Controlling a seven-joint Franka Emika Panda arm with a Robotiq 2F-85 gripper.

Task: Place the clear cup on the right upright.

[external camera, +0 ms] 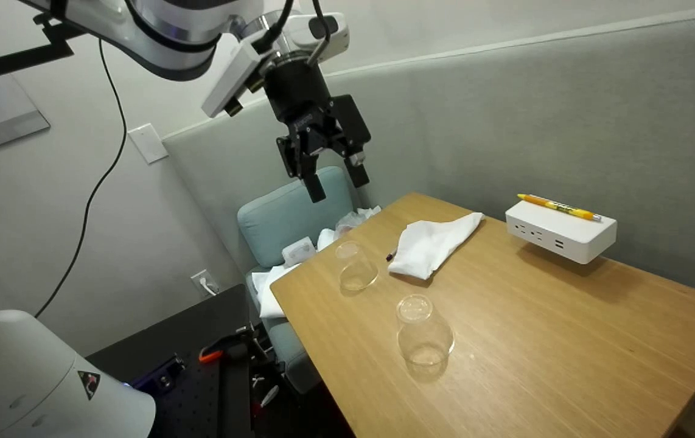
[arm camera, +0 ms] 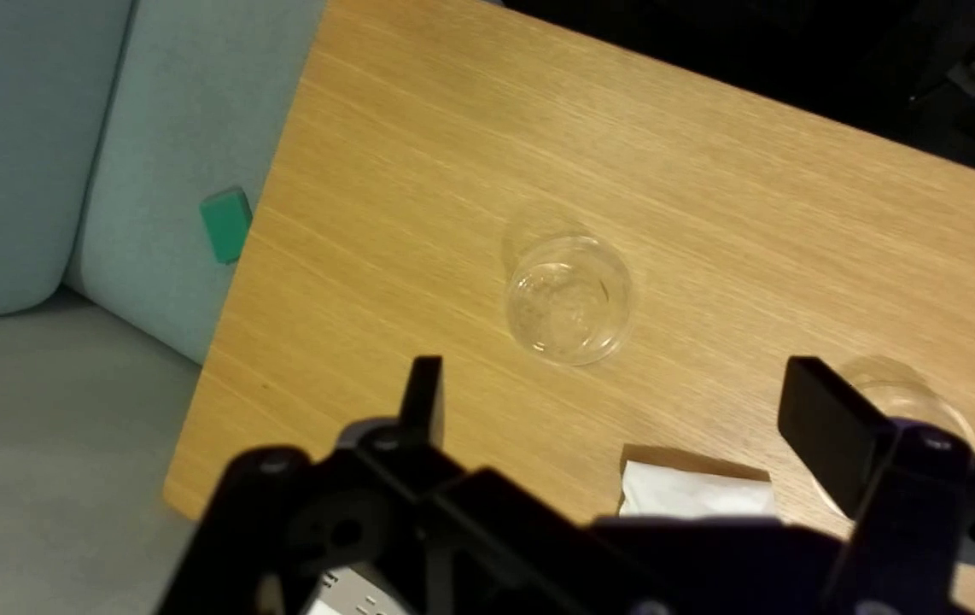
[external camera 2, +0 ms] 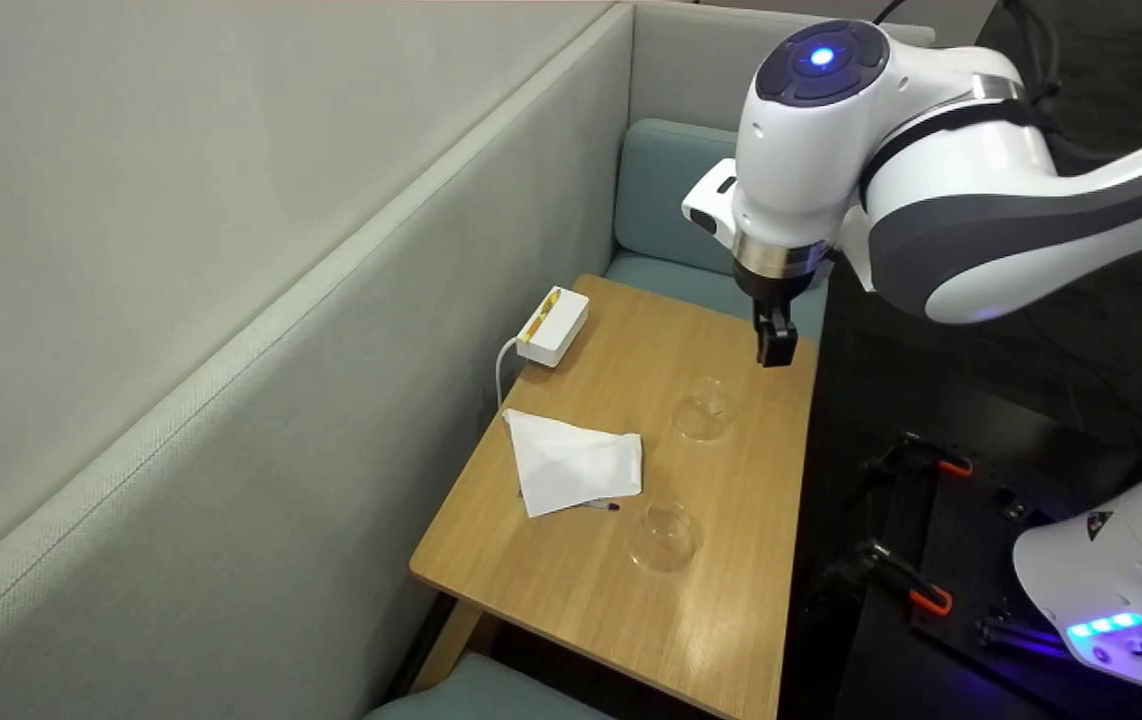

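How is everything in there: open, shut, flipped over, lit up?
Claw: open, holding nothing.
Right clear cup (both exterior views): upside down.
Left clear cup (same views): upside down.
White cloth: lying loose, creased.
Dark-tipped pen: partly hidden under the cloth.
White box: nothing plugged into its visible front.
Yellow pen: lying on the white box.
Arm light: glowing blue.

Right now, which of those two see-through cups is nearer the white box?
The clear cup seen whole in the wrist view. The other cup, partly hidden there behind a gripper finger, sits farther from the white box.
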